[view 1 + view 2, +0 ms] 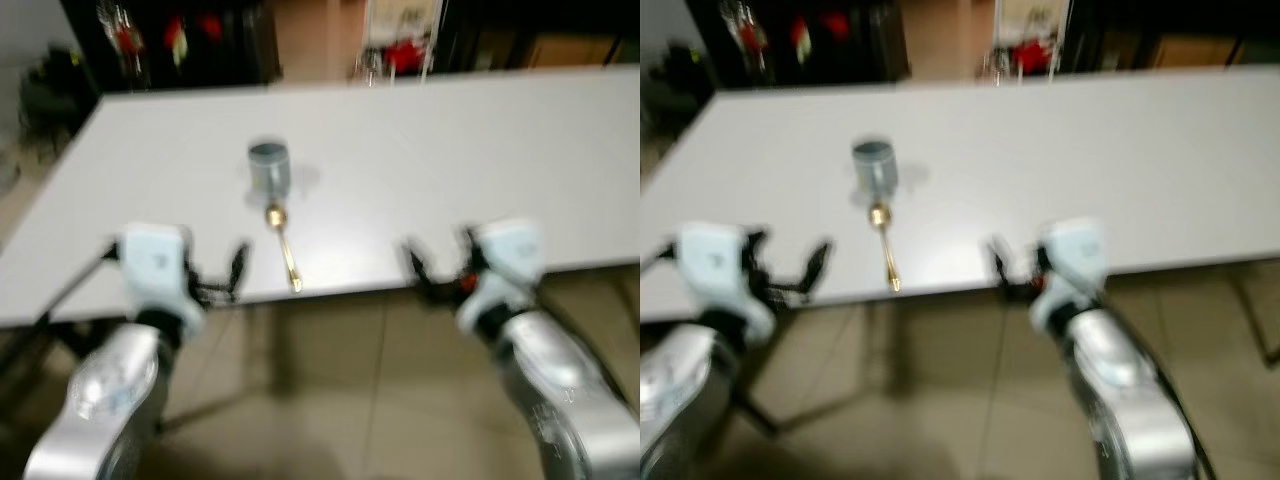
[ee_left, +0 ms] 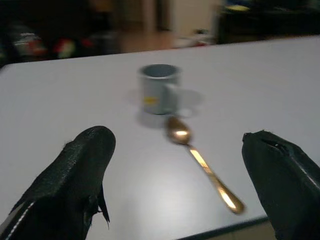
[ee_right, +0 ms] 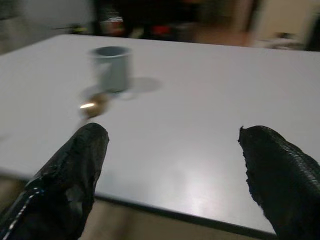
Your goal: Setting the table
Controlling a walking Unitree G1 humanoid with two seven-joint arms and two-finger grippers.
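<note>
Just ahead of both grippers lies a broad white table (image 1: 420, 150), its near edge running right in front of their fingertips. The left gripper (image 1: 175, 270) hangs at that edge with its two black fingers (image 2: 75, 175) spread wide and nothing between them. The right gripper (image 1: 440, 268) hovers at the same edge, well apart from the left one, its fingers (image 3: 70, 180) also wide apart and empty.

Between the two grippers, closer to the left one, a gold spoon (image 1: 283, 243) lies flat on the table. Its handle points back toward the robot and ends about at the table's near edge; its bowl points away. Just beyond the bowl stands a small grey mug (image 1: 268, 166), upright, open end up. From the left wrist the mug (image 2: 158, 89) shows a small yellow mark on its side, and the spoon (image 2: 202, 167) sits ahead and slightly toward the inner finger. Whether the bowl touches the mug or only comes close is hard to tell in the blur.

Under the table a tiled floor (image 1: 330, 400) shows, and dark furniture (image 1: 170, 40) stands beyond the far edge.
</note>
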